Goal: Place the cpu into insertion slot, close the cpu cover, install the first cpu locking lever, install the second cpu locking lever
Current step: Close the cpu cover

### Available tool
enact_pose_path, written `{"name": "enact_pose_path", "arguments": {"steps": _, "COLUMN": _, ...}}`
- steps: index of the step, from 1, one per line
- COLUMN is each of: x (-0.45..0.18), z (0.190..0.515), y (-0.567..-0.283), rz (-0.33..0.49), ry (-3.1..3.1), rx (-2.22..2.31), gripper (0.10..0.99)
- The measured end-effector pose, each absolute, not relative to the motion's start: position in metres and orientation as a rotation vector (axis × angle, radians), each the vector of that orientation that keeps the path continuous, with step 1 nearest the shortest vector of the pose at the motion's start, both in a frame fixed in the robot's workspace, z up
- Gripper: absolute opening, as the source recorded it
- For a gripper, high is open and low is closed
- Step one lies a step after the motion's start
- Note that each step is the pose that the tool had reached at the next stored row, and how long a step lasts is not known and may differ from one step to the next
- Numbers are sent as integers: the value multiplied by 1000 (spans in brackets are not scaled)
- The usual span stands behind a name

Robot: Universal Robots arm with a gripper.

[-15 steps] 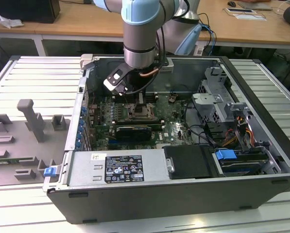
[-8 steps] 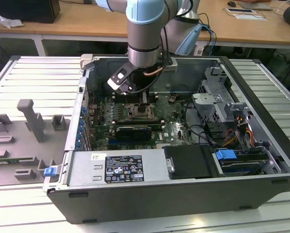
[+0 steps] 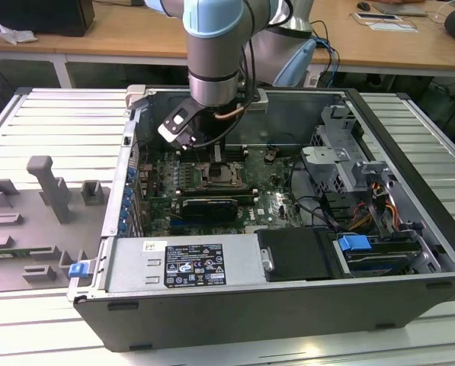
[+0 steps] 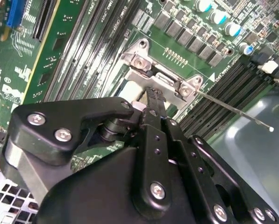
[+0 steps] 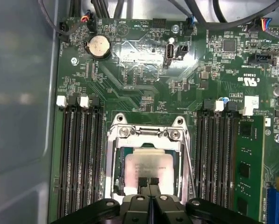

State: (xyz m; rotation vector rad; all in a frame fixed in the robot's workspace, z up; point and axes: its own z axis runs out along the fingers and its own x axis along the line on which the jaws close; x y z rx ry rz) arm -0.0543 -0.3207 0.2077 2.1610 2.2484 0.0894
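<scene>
The main risk is a slip. The fingers (image 5: 144,185) are pressed together into one narrow tip. If that tip skids off thin metal, it could scrape the cpu (image 5: 151,163) or the green motherboard (image 5: 144,70) around the insertion slot (image 5: 115,161). A hard downward push on a chip that is not fully seated could also damage the slot's contacts.

The cpu lies inside the insertion slot with its pale face up. The cpu cover (image 5: 148,135) appears to be lowered around it. One thin locking lever (image 4: 232,109) angles away from the slot, out over the memory slots (image 5: 218,154) beside it, and looks unlatched. With nothing locking it down, the cover could spring up. A poorly caught lever could flick sideways into those memory slots.

The fingers are closed on each other and grip nothing. In both wrist views their tip sits over the slot, toward one end. Whether it touches the cpu's face or only hovers just above it cannot be told.

In the exterior view, the arm (image 3: 216,69) comes straight down onto the slot.
</scene>
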Motion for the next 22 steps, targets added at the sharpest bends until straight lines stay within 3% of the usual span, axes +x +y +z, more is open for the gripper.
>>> {"name": "enact_pose_path", "arguments": {"steps": 22, "x": -39, "z": 217, "y": -320, "rz": 103, "ry": 2242, "rx": 2154, "gripper": 106}}
